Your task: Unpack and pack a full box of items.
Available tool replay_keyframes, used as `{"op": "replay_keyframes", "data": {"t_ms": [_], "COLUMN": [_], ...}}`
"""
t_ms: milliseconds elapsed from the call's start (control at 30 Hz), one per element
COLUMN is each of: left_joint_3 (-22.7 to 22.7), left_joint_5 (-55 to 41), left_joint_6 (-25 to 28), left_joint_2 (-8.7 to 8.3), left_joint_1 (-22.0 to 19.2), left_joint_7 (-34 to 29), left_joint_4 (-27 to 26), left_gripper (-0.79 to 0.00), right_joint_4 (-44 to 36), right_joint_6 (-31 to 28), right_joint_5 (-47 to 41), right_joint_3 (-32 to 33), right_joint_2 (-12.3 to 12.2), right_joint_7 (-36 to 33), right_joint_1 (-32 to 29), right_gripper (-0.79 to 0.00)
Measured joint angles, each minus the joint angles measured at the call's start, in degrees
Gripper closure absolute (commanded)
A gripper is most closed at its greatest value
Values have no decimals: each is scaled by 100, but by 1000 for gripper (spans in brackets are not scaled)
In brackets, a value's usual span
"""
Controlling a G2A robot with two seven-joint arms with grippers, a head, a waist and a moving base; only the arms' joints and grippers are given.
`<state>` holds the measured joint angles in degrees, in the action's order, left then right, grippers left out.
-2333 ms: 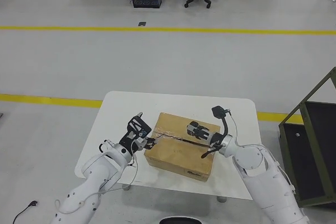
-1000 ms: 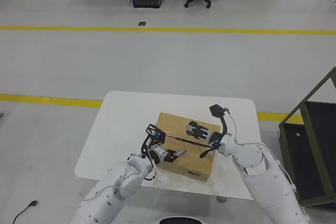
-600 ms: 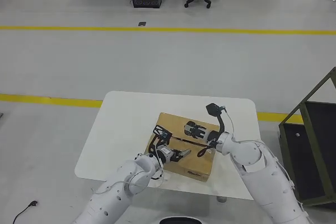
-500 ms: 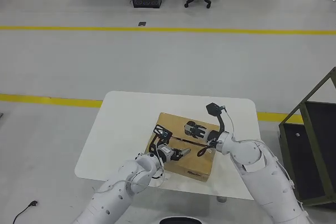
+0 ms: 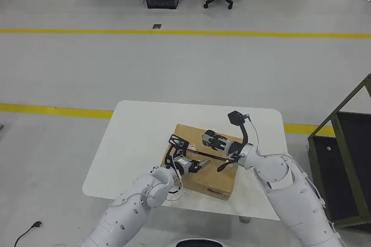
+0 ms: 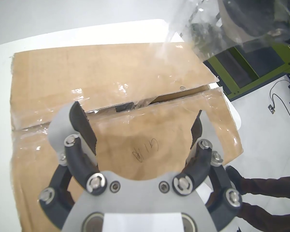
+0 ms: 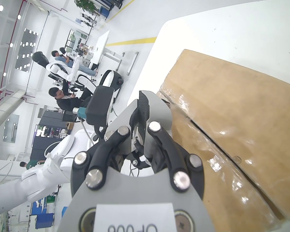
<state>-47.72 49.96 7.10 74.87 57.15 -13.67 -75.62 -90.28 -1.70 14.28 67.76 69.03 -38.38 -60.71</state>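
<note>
A brown cardboard box (image 5: 215,180) sits in the middle of the white table (image 5: 136,133), its top seam covered in clear tape. My left gripper (image 5: 198,165) hovers open over the near flap (image 6: 145,131), both fingers (image 6: 83,124) spread above the cardboard and holding nothing. The seam (image 6: 178,96) gapes a little at one end. My right gripper (image 5: 209,138) is above the box's far flap, shut (image 7: 142,102) on a strip of clear tape (image 6: 183,22) that rises from the seam. The box's contents are hidden.
A green metal rack (image 5: 352,154) stands on the floor to the right of the table. Bare tabletop lies left of and behind the box. The box's front edge is close to the table's near edge (image 5: 191,207).
My left gripper has swung from the box's left side to above its near flap. My right gripper has shifted slightly towards the far side, drawing the tape strip up.
</note>
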Motion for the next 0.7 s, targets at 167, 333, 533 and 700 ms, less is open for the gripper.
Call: {"op": "replay_keyframes", "data": {"t_ms": [167, 333, 533, 700], "left_joint_3": [-6, -20, -52, -91], "left_joint_5": [-60, -55, -35, -13], "left_joint_6": [-24, -30, -9, 8], "left_joint_2": [59, 108, 148, 172], "left_joint_1": [-91, -163, -188, -179], "left_joint_7": [26, 77, 109, 159], "left_joint_4": [135, 240, 285, 303], "left_gripper": [-659, -363, -197, 0], "right_joint_4": [-35, -60, -68, -27], "right_joint_6": [27, 63, 91, 105], "right_joint_5": [44, 68, 93, 99], "right_joint_3": [-2, 3, -5, -24], "right_joint_2": [-7, -15, -20, -19], "right_joint_7": [-19, -53, -83, -98], "right_joint_1": [-20, -42, -35, -5], "right_gripper": [0, 0, 0, 0]}}
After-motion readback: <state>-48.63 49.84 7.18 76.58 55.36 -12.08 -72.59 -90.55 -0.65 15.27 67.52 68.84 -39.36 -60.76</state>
